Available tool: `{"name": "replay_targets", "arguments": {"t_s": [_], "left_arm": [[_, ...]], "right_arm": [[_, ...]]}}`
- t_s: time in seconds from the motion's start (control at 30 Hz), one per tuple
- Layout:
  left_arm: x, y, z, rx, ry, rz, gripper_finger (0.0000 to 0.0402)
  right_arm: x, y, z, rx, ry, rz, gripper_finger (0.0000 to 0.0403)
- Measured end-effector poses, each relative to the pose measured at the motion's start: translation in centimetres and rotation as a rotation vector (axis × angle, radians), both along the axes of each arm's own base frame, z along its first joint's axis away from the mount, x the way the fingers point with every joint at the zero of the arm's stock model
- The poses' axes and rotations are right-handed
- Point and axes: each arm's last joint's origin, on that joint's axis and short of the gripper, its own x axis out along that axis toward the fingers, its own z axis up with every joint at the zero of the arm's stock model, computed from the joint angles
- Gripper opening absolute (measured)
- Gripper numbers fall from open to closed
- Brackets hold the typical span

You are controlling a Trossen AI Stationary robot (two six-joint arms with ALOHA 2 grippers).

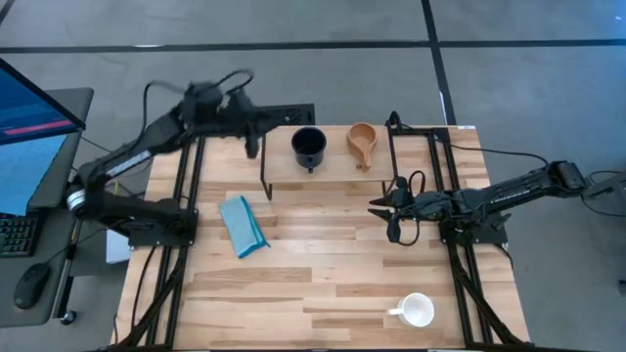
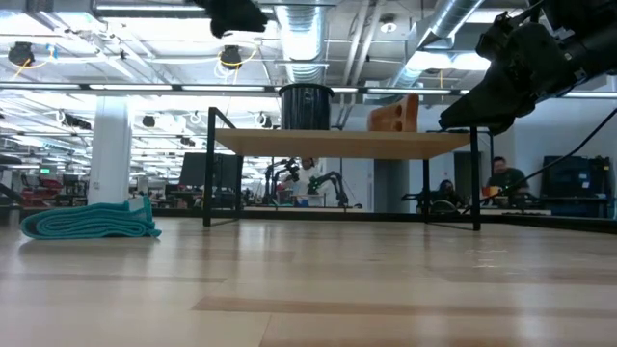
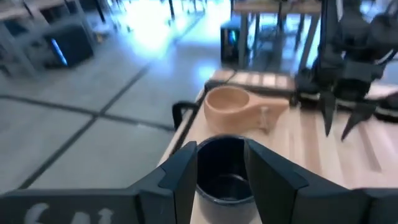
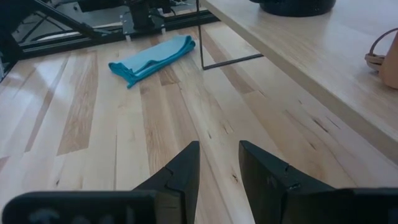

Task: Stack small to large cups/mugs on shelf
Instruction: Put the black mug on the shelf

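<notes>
The high view looks straight down on the whole table (image 1: 323,284), the low view sits at tabletop height facing level toward the shelf (image 2: 342,144), and both share it with each wrist view, which looks close past its own fingers.

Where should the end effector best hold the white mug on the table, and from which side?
Probably the rim of the white mug, from above: it stands upright with its mouth open upward. Pinch the wall opposite its handle, which points toward the left arm's side, so the fingers stay clear of it.
</notes>
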Motion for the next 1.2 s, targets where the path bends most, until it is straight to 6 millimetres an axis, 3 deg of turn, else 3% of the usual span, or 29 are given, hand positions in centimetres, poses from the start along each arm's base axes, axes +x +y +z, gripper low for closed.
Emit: {"name": "replay_targets", "arguments": {"t_s": [0.17, 0.27, 0.4, 0.8, 1.2], "left_arm": [[-1.5, -1.0, -4.6, 0.012, -0.119, 0.018, 0.0126], [-1.4, -1.0, -7.2, 0.001, -0.108, 0.017, 0.0126], [-0.5, -0.3, -9.1, -0.019, -0.079, -0.009, 0.0126], [2.8, 2.9, -13.0, -0.109, 0.059, 0.065, 0.0126], [2.8, 3.1, -12.9, -0.113, 0.035, 0.058, 0.0126]], "right_arm": [[0.0, 0.0, 0.1, 0.001, -0.008, 0.0, 0.0134], [0.1, 0.0, 0.1, 0.003, -0.016, 0.0, 0.0134], [0.1, 0.0, 0.3, 0.006, -0.033, 0.0, 0.0134], [0.1, 0.0, 0.3, 0.007, -0.037, 0.0, 0.0134], [0.1, 0.0, 0.3, -0.001, -0.033, 0.002, 0.0134]]}}
